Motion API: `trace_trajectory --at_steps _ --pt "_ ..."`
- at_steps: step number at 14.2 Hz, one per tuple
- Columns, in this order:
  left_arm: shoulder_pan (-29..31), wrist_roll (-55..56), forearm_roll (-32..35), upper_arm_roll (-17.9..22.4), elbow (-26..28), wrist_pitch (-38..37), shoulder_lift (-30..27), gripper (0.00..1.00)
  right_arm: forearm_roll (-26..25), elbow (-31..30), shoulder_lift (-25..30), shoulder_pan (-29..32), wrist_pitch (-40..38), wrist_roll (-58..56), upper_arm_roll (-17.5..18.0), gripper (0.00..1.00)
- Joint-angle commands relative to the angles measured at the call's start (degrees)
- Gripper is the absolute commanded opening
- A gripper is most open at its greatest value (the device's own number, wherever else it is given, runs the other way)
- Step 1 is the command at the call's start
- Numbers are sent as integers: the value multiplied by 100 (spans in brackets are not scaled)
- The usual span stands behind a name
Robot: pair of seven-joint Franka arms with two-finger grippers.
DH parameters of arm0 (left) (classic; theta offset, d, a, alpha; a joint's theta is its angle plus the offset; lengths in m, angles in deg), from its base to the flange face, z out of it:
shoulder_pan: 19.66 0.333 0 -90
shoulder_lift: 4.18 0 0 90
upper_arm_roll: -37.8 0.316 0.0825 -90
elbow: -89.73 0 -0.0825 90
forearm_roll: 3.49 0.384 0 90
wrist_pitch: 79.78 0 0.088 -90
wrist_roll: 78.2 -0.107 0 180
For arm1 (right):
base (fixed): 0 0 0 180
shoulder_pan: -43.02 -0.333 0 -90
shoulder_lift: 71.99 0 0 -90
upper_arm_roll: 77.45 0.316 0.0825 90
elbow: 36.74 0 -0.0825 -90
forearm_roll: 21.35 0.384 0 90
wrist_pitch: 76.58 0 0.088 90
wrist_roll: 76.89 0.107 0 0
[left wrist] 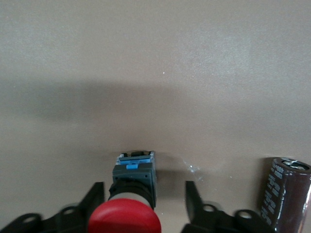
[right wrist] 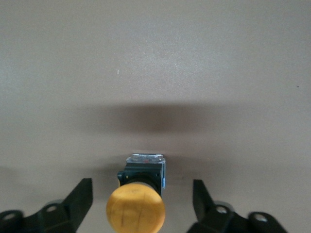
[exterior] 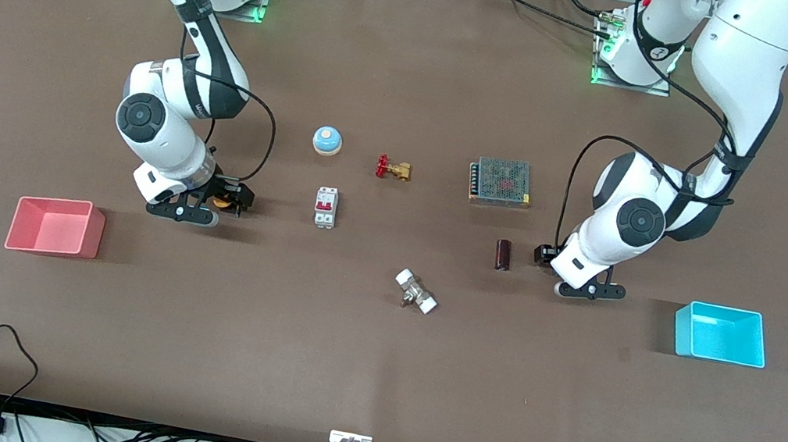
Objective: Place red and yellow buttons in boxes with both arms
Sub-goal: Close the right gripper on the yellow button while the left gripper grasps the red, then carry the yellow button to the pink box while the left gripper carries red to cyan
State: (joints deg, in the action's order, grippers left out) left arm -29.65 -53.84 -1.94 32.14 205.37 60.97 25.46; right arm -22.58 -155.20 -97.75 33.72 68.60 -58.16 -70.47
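In the left wrist view the red button (left wrist: 124, 217) sits on the table on its dark body, between the spread fingers of my left gripper (left wrist: 144, 196), which is open and low over the table. The front view shows that gripper (exterior: 545, 256) beside a brown cylinder; the red button is hidden there. In the right wrist view the yellow button (right wrist: 135, 209) sits between the open fingers of my right gripper (right wrist: 142, 191). Its orange cap (exterior: 221, 203) shows in the front view at the right gripper (exterior: 228, 196). The pink-red box (exterior: 52, 246) and the cyan box (exterior: 725, 354) stand at the two ends of the table, nearer to the front camera.
The brown cylinder (exterior: 503, 255) lies beside the left gripper and also shows in the left wrist view (left wrist: 284, 194). A white breaker (exterior: 326, 207), a pale blue bell (exterior: 327, 140), a brass valve (exterior: 393, 169), a grey mesh unit (exterior: 501, 182) and a white fitting (exterior: 416, 292) lie mid-table.
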Motion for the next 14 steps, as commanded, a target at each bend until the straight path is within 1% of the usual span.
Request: trace_trajectory --at_steps 1,2,3,4,5,7,8,9,11,12,14 --pt "-12 86 64 56 47 67 -37 21 44 -2 1 -36 45 78 23 58" --pt "-3 86 64 65 38 67 -54 18 44 -2 -17 -37 45 78 23 48" --pt "-3 86 64 65 21 58 -72 18 44 7 -17 -37 45 69 23 38" --pt "6 78 64 83 12 41 -124 16 35 7 -17 -37 45 69 23 30" --pt "6 60 64 144 3 -3 -246 16 26 16 -17 -37 36 52 23 24" --pt "75 16 64 249 -75 -195 -519 16 17 147 18 -37 -8 -88 23 23" --pt "137 -36 73 258 -250 -467 -598 16 9 269 97 -11 -243 -132 23 23" --pt "251 -193 73 267 -582 -904 -643 17 0 505 228 33 -724 -342 14 23" --pt "514 -737 73 276 -1329 -1854 -591 17 0 1067 439 313 -1751 -1008 5 24" --pt "707 -1070 108 294 -1637 -2119 -556 17 17 1349 553 489 -2166 -1603 -21 25" --pt "1172 -1826 292 294 -1851 -2210 -485 18 44 1806 625 910 -2668 -2668 -65 25"
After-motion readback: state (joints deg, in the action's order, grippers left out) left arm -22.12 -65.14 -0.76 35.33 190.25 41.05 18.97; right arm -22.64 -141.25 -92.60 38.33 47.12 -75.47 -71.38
